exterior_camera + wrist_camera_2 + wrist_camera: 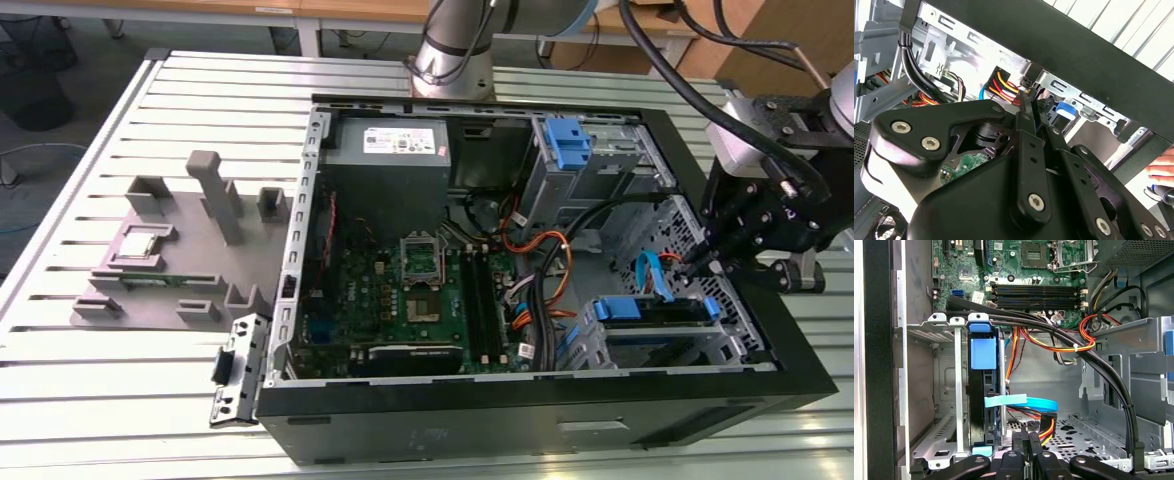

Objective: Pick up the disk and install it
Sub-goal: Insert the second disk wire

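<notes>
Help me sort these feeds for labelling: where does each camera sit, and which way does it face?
Exterior view: off the arm, above, looking down into the open computer case; the arm and gripper show at the exterior view's right.
First wrist view: on the arm, facing into the case at the blue-framed disk standing in its metal bay; the gripper's fingertips show.
Second wrist view: on the arm, close behind the black gripper, looking past it at the case wall and coloured wires.
Both wrist views share the gripper and those wires.
</notes>
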`<state>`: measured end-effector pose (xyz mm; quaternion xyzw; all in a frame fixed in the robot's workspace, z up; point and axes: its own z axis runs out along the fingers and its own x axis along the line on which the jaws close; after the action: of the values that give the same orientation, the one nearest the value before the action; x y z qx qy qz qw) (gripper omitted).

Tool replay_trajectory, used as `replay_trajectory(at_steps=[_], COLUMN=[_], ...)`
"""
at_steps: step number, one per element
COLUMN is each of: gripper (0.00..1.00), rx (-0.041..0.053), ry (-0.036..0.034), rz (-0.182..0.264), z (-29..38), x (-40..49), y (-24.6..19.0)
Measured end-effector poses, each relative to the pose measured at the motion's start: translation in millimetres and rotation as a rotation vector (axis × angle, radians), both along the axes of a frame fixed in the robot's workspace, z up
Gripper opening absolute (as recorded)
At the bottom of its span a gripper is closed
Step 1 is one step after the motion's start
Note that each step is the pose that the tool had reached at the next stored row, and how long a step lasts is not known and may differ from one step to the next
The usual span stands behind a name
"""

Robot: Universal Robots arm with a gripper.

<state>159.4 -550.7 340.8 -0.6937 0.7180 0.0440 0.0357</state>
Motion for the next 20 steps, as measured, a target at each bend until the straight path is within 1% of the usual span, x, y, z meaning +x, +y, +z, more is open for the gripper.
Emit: replay_trajectory(at_steps=[4,7,8,11,13,15,16,18,20], gripper=[0.16,0.16,0.16,0.16,0.16,0.16,0.16,0.16,0.16], rx=[-0.0013,-0.0155,-0.0181,-0.0185,-0.0182,-0.0185,-0.0186,-0.0186,-0.0184], ry=[0.0000,0.0000,-0.0001,-0.0002,-0.0011,-0.0057,-0.0090,-0.0177,-0.0276], rz=[0.000,0.000,0.000,0.000,0.000,0.000,0.000,0.000,0.000], z=[0.0,0.8,1.5,4.3,5.0,5.2,5.2,5.0,4.8], x=[0.0,-0.1,-0.1,0.0,0.0,-0.9,-1.7,-4.5,-8.0], y=[0.1,0.1,0.0,0.1,0.1,-1.3,-3.0,-6.1,-7.7])
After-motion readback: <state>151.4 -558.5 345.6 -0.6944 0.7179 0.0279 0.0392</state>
